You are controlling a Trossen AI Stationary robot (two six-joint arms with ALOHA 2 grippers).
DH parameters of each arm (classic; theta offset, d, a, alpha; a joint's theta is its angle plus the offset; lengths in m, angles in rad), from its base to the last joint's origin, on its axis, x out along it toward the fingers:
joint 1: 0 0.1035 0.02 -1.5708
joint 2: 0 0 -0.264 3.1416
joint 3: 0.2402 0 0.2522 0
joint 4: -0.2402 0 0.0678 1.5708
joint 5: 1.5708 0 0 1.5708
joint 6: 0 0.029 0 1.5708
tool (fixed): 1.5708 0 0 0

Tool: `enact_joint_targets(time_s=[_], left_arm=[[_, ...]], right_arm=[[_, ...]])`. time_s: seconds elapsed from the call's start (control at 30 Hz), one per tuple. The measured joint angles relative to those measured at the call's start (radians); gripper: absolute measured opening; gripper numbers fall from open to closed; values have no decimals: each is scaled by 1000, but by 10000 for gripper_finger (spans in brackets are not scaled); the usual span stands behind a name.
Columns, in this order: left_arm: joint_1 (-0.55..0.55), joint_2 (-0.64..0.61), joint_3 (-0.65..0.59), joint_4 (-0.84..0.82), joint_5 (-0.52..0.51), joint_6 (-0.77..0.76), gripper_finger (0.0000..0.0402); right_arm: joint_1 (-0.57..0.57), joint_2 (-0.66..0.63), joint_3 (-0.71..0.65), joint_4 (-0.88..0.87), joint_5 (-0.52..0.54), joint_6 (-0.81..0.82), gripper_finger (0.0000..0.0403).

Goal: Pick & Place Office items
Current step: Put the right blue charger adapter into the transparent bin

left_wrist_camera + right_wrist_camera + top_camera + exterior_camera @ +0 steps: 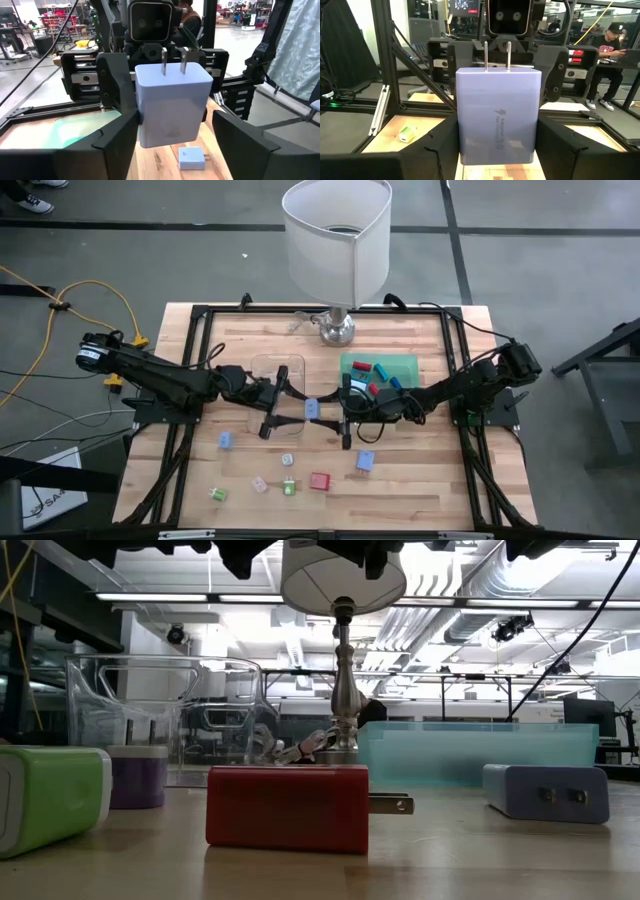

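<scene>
A pale blue charger (312, 408) hangs above the table's middle with its two prongs (497, 55) pointing up. My right gripper (335, 412) reaches in from the right and is shut on it. My left gripper (295, 410) faces it from the left and is open, its fingers (250, 145) standing on either side of the same charger (172, 107). Other small chargers lie on the near half of the table: red (319, 480), blue (365, 461), green (289, 488), pink (259, 483) and pale blue (226, 440). Several red, blue and teal pieces lie in the green tray (405, 365). My right gripper pinches the charger's body by two opposite side faces (462, 135) between its two fingers, coming level from the table's right. The charger is upright and lifted clear of the table. My left gripper's one finger (117, 135) stands right against the charger's side; whether it touches, I cannot tell.
A lamp with a white shade (337, 240) stands on its metal base (337, 330) at the far edge. The clear tray (275, 375) sits beside the left gripper. A black frame (190, 380) runs around the table. A seated person (610, 45) shows beyond the table.
</scene>
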Motion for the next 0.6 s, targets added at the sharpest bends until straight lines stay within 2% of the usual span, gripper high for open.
enact_joint_targets(time_s=[0.5,0.6], left_arm=[[-10,1,-1,52,-30,15,264],[-10,1,-1,54,-65,17,264]], right_arm=[[0,-2,4,10,1,-1,198],[0,-2,4,15,4,-3,199]])
